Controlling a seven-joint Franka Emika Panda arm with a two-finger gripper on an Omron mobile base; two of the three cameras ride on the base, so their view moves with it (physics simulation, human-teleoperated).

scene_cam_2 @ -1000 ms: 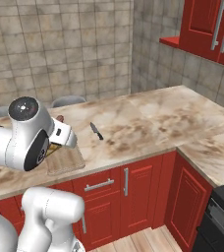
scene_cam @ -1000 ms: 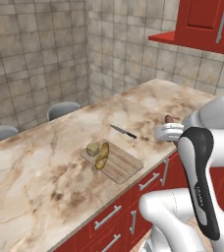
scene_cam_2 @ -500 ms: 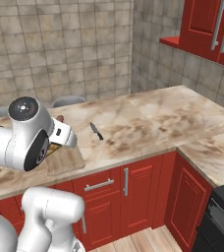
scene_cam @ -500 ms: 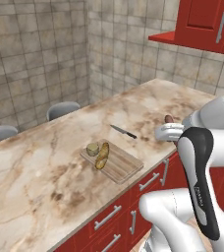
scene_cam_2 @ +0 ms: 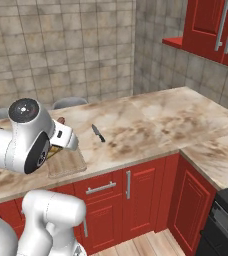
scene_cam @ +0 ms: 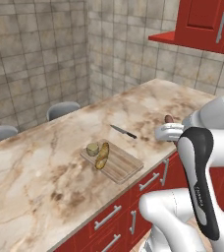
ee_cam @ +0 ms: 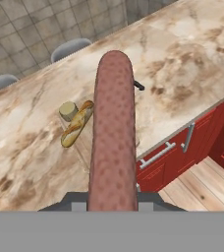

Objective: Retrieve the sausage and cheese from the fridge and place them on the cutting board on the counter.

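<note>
On the left of the hand view, the cheese lay on the cutting board, touching one end of a golden bread loaf. It was a squat, dull olive-yellow puck; I judged it firm and light, easy to take by its round side. In the middle of that view stood the sausage, a red-brown cylinder with a rounded end and a speckled skin. The gripper was closed narrowly on its lower end and held it in the air above the desk, near the front edge. The sausage seemed light and a little soft, maybe slippery, so a hold nearer the middle would turn less. To the right, a black-handled knife lay on the desk just beyond the board, apart from it.
</note>
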